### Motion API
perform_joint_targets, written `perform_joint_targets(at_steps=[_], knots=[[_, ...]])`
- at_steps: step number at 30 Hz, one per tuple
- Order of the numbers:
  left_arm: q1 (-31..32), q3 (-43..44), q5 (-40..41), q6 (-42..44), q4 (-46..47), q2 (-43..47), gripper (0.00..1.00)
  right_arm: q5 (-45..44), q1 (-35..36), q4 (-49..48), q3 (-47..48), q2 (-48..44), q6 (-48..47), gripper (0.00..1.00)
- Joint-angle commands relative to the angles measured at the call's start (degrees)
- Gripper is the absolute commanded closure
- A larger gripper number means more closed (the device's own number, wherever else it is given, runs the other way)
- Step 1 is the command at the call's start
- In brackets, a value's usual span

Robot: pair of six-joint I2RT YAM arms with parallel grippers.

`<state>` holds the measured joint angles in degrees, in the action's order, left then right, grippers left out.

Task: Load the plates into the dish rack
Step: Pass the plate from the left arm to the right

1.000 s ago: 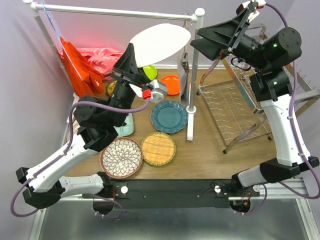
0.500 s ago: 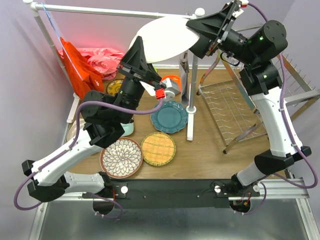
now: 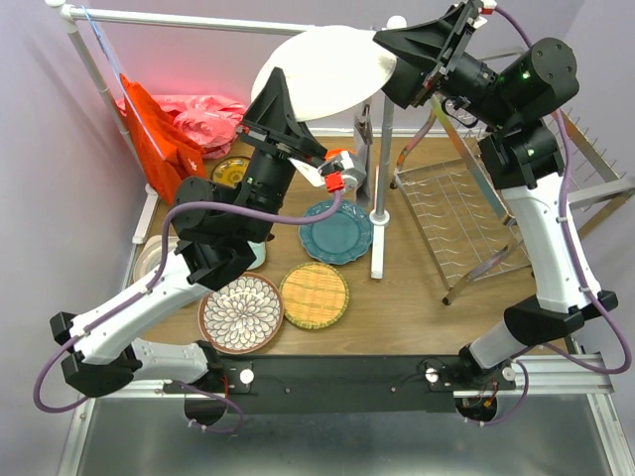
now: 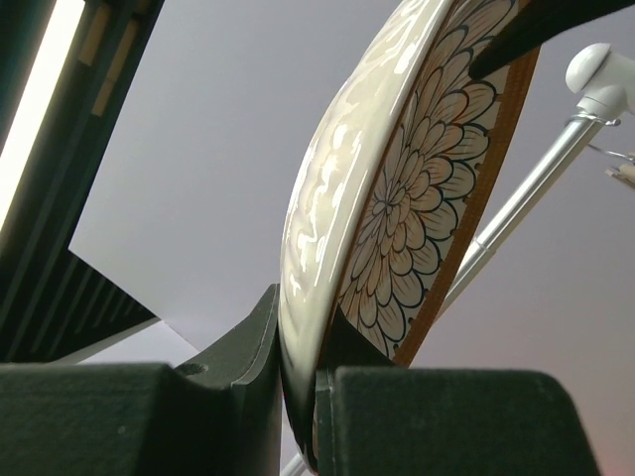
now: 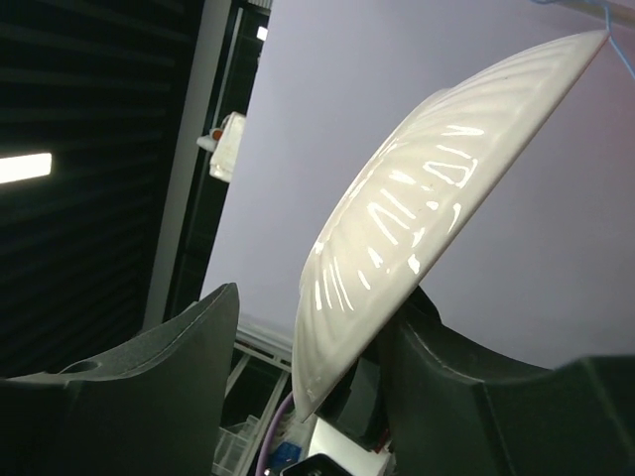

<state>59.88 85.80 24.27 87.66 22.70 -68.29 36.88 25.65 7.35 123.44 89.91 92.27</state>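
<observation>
Plate (image 3: 322, 69), brown-rimmed floral: mid-air handover, held up between both grippers.
Dish rack (image 3: 461, 213) below the right gripper (image 3: 385, 47), whose jaws straddle the upper rim, not yet pinching; left gripper (image 4: 298, 342) clamps the lower rim. Next, likely: right pinches, left lets go.

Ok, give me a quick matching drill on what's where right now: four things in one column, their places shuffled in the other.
1. raised floral plate
2. teal plate
3. woven yellow plate
4. dish rack

a. right part of the table
b. nearest the arm bases, beside the other floral plate
c. in the air, clamped by the left end effector
d. mid-table, close to the white post

Pairs: 1-c, 2-d, 3-b, 4-a
</observation>
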Motion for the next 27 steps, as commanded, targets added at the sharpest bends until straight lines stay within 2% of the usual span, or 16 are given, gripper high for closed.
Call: perform_joint_targets(at_steps=[1, 3, 8, 12, 14, 15, 16, 25, 27], knots=[[0.42, 4.02, -0.72, 2.96, 8.94, 0.44, 1.0, -2.87, 1.25, 2.21, 1.81, 0.27, 4.32, 0.41], [0.42, 4.29, -0.81, 3.31, 8.77, 0.09, 1.0, -3.22, 1.68, 3.27, 1.81, 0.27, 5.11, 0.48], [0.42, 4.81, -0.89, 3.92, 8.15, -0.61, 1.0, -4.36, 2.21, 5.65, 1.28, 0.0, 7.04, 0.58], [0.42, 4.73, -0.45, 4.36, 7.89, -0.97, 1.0, -4.71, 2.21, 6.09, 1.28, -0.52, 7.22, 0.79], [0.42, 4.55, -0.28, 4.54, 7.89, -1.23, 1.0, -6.29, 2.13, 5.92, -0.03, -1.14, 7.57, 0.85], [0.42, 4.47, -0.19, 4.54, 7.97, -1.23, 1.0, -6.82, 2.21, 5.92, -0.47, -1.4, 7.75, 0.97], [0.33, 4.38, -0.19, 4.54, 7.89, -1.14, 1.0, -7.26, 2.21, 6.0, -0.57, -1.49, 7.58, 0.99], [0.42, 2.36, -0.01, 4.01, 8.24, -0.88, 1.0, -9.99, 2.21, 4.78, -2.76, -3.6, 2.66, 1.0], [0.42, 2.01, -0.01, 3.93, 8.59, -0.79, 1.0, -10.34, 2.21, 5.82, -3.81, -4.56, 4.84, 1.0]])
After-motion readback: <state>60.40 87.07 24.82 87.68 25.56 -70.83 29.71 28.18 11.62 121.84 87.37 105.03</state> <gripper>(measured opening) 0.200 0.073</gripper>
